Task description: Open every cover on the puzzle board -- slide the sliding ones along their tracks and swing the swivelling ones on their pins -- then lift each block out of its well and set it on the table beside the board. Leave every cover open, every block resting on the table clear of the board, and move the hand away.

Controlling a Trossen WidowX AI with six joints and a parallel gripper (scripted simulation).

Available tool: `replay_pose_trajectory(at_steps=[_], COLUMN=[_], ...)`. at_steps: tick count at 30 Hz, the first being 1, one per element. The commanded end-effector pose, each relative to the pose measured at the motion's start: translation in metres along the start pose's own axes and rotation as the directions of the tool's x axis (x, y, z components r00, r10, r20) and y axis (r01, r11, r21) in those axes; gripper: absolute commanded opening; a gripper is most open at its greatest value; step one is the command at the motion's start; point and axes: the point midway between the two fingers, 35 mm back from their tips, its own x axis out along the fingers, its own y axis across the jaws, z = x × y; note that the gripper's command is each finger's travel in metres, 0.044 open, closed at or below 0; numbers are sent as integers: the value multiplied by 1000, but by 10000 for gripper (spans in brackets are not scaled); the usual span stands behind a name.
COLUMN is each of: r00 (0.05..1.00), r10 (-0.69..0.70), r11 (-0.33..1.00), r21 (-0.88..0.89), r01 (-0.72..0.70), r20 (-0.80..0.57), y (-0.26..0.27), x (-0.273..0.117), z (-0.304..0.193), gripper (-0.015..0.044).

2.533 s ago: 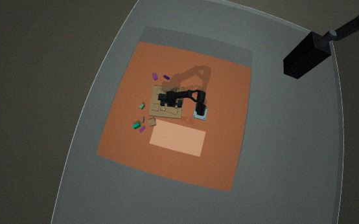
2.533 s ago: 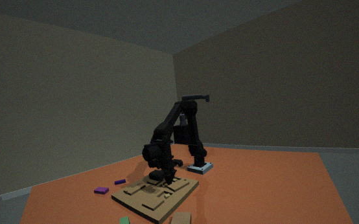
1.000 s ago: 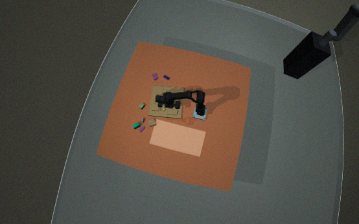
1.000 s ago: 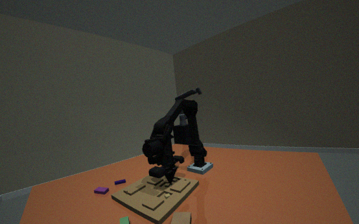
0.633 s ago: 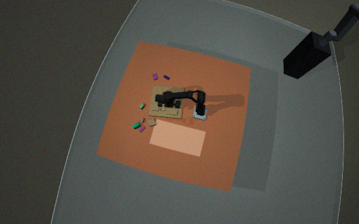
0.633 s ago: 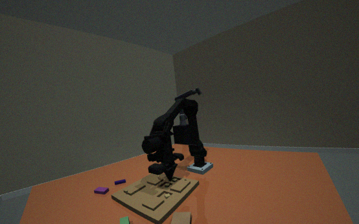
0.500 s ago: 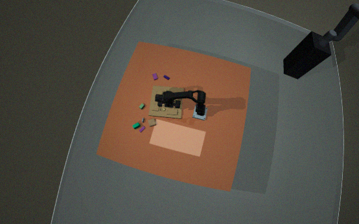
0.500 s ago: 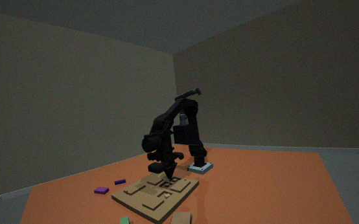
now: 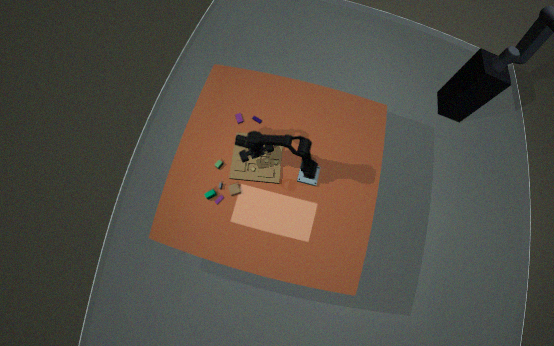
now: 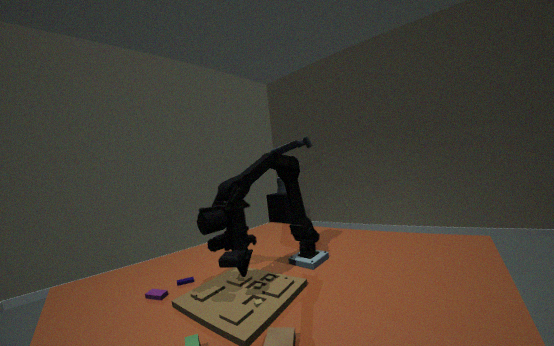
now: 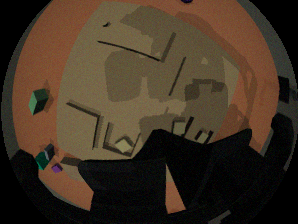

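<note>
The tan puzzle board (image 9: 239,176) (image 10: 290,302) (image 11: 80,65) lies flat, with board-coloured covers and dark-edged recesses. A pale raised piece (image 10: 258,302) (image 11: 124,145) stands in an angular outline. My gripper (image 10: 243,273) is shut and empty, low over the board's far part. Shadow hides whether some recesses hold anything. A purple block (image 9: 239,118) (image 10: 156,294) and a dark blue block (image 9: 257,119) (image 10: 185,281) lie off the board. A green block (image 9: 219,164) (image 11: 38,101), a teal block (image 9: 210,194), a small grey block (image 9: 221,185) and a small purple block (image 9: 219,200) lie off another side.
A tan block-like piece (image 9: 234,189) (image 10: 280,336) lies close beside the board. The arm's pale base (image 9: 308,182) (image 10: 320,259) stands on the orange table at the board's other side. A pale rectangle (image 9: 274,215) lies on the table near the board.
</note>
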Motion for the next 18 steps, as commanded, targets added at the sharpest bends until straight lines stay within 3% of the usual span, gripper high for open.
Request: replay_pose_trajectory(at_steps=[1,9,18], r00=[1000,1000,1000], r10=[8,8,8], r11=[976,838,574], r21=[-217,-545,-819], r01=[-6,0,11], r20=[7,13,19], y=[0,-8,-25], x=[-6,-9,-12], z=[29,73,120], gripper=[0,0,0])
